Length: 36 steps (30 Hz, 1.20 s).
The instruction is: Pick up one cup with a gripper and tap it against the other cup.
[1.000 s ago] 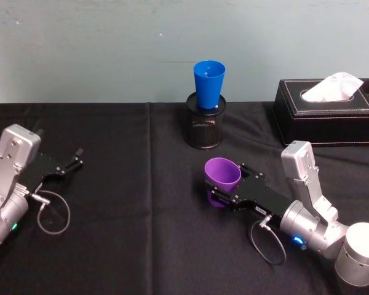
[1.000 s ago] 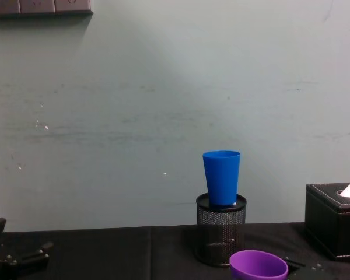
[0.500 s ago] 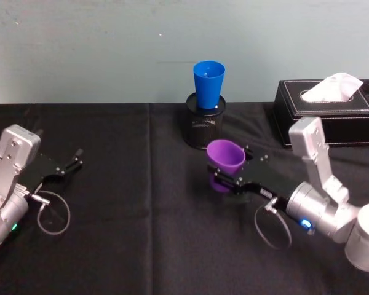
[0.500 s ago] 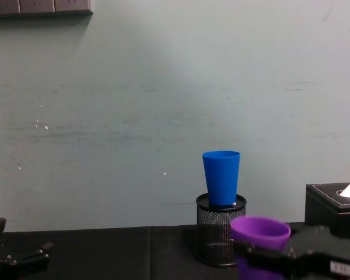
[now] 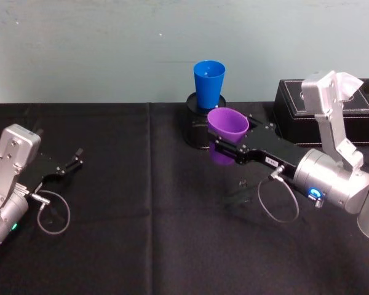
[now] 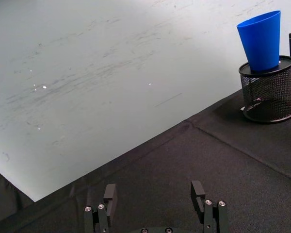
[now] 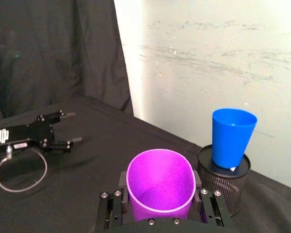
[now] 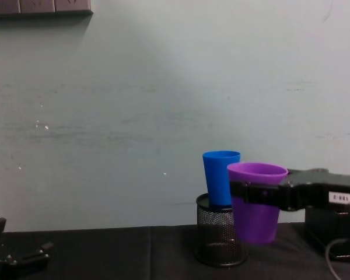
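Nearest, low on the robot's left: left gripper [image 5: 77, 158] [image 6: 153, 190] held idle above the black cloth [image 5: 141, 215], spread wide with nothing in the gap. Farther forward on the right: right gripper [image 5: 226, 140] [image 7: 160, 194], black and flat-fingered, on a silver arm [image 5: 332, 178] with a blue ring light [image 5: 315, 194], reaching in toward the middle of the table. Clamps the purple cup [image 5: 227, 125] [image 7: 160, 182] [image 8: 255, 219] from both sides a little below the rim, closed down against its wall. Holds it upright, mouth up, lifted clear of the cloth, with a shadow underneath. Just beyond: black mesh pen holder [image 5: 197, 132] [image 8: 216, 239] standing on the cloth, with the blue cup [image 5: 208, 83] [image 7: 232, 136] [image 8: 217, 181] seated upright in its top. Seen from the chest, purple cup about level with the blue one and overlapping its right edge; seen from the right wrist, near it but apart, with a gap between. Farther right at the back: black tissue box [image 5: 292, 120]. Behind everything, pale wall [image 5: 80, 49].
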Tool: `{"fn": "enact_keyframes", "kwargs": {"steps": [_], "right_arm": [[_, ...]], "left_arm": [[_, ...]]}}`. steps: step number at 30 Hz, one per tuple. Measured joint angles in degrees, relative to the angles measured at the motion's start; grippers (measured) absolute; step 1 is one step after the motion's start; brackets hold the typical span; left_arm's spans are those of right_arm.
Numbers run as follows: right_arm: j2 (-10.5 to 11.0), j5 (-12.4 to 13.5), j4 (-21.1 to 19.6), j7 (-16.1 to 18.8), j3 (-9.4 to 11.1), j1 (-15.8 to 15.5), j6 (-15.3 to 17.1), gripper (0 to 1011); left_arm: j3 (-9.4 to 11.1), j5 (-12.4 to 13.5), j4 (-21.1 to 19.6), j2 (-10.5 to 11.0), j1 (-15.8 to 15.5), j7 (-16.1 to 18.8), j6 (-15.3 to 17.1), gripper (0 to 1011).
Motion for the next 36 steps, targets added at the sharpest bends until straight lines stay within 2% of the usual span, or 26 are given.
{"fn": "enact_keyframes", "kwargs": {"steps": [10, 36], "right_arm": [[0.75, 0.9, -1.1, -0.7, -1.13, 1.25, 1.46, 720], [0.59, 0.88, -0.94, -0.65, -0.97, 1.18, 1.37, 720]], "left_arm": [[0.0, 0.0, 0.0, 0.0, 0.0, 0.0, 0.0, 1000], [0.0, 0.0, 0.0, 0.0, 0.0, 0.0, 0.0, 1000]]}}
